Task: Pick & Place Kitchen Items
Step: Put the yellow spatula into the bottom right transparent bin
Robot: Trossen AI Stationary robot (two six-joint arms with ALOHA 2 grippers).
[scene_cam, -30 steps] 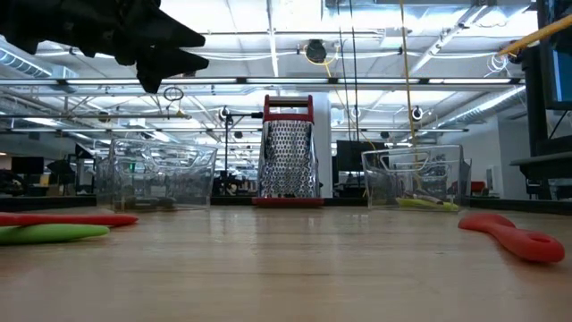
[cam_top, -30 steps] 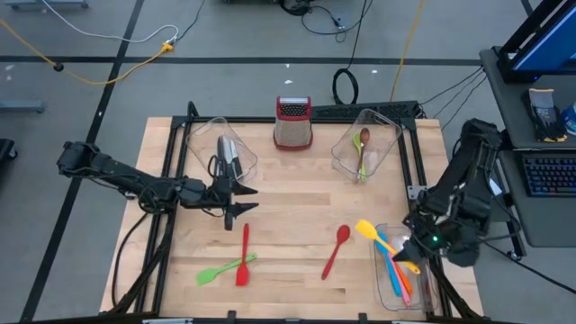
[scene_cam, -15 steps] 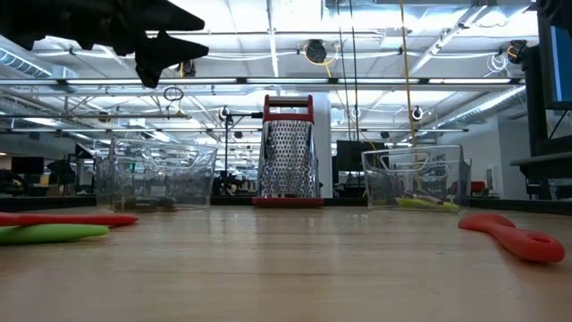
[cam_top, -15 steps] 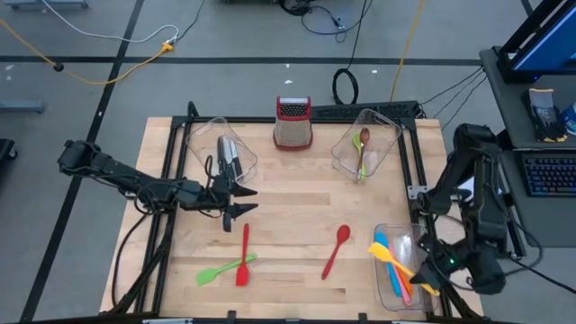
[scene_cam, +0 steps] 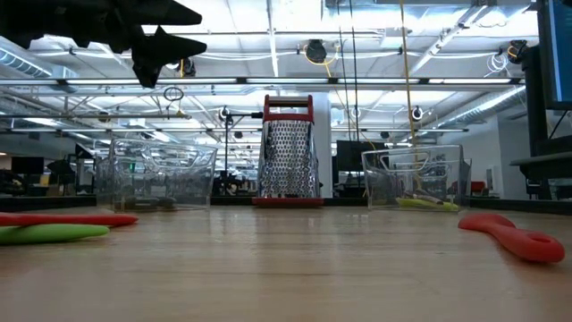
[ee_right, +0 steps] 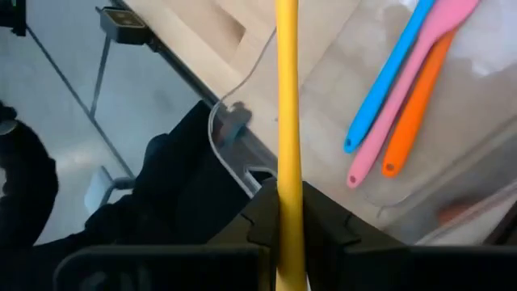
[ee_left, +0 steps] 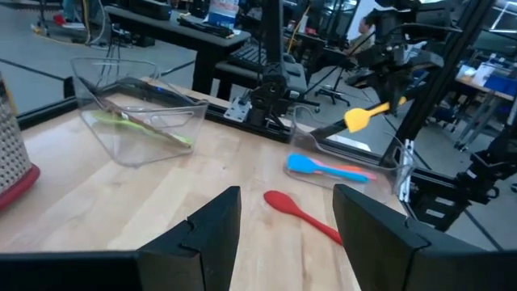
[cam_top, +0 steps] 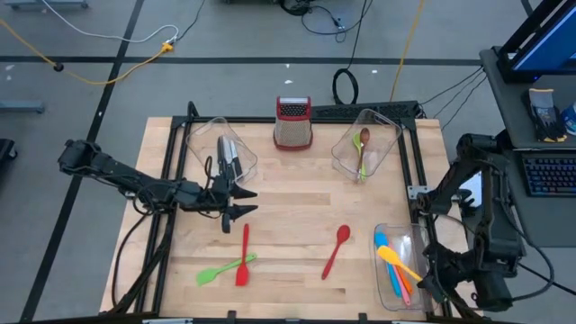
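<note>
Now yellow spatula point(cam_top: 396, 258) clamped in right pincer point(cam_top: 430, 283), above bin point(cam_top: 385, 236).

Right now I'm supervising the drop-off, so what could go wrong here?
The right pincer grips the yellow spatula only at its handle end, so it may swing or slip. Its blade hangs over the inside of the bin, so it might land on top of the blue spatula instead of beside it.

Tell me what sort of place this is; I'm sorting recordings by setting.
Probably a robotics lab or workshop, not a home kitchen: the wooden table stands on a concrete floor with cables, desks with a keyboard sit beside it, and exposed ceiling beams run overhead.
</note>
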